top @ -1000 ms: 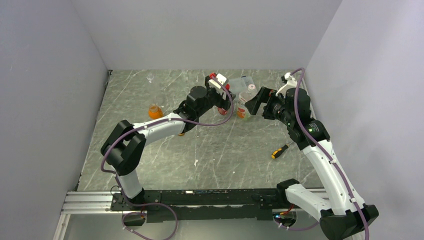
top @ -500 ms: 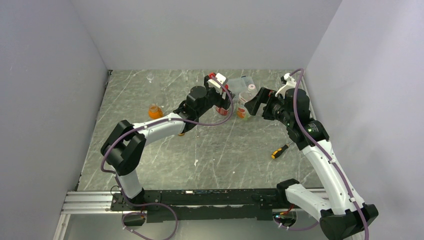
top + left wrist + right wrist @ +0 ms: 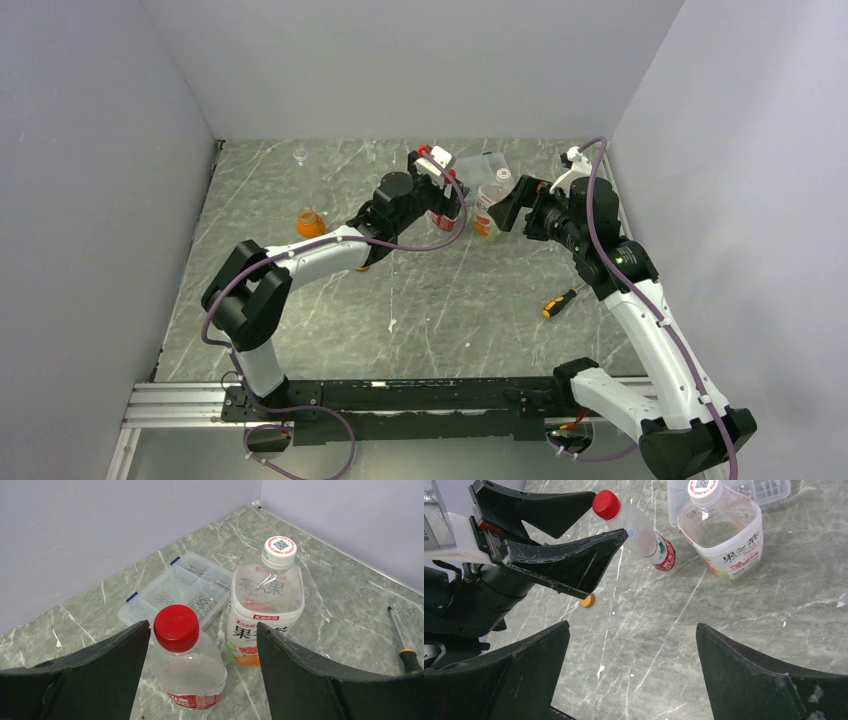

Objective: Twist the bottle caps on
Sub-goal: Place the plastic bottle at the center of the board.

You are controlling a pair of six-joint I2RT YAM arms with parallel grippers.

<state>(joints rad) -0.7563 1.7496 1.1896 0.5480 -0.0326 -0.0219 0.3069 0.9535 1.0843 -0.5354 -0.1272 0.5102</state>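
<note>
A red-labelled bottle [image 3: 189, 677] stands upright with a red cap [image 3: 176, 628] on its neck. My left gripper [image 3: 202, 627] is open, one finger on each side of that cap, a thin gap showing on one side and a wide one on the other. Just to the right stands the white-labelled bottle [image 3: 265, 607] with a whitish cap [image 3: 279, 550] on top. My right gripper [image 3: 632, 627] hangs open over bare table, near the white-labelled bottle [image 3: 729, 535]. A loose orange cap [image 3: 586, 600] lies on the table below the left gripper's fingers [image 3: 574, 560]. A squat bottle of orange liquid [image 3: 311, 222] and a tiny vial [image 3: 300, 155] stand uncapped at the left.
A flat clear compartment box [image 3: 175, 587] lies behind the two bottles near the back wall. A yellow-handled screwdriver [image 3: 560, 302] lies on the right of the marble table [image 3: 420, 320]. Grey walls close in the back and both sides.
</note>
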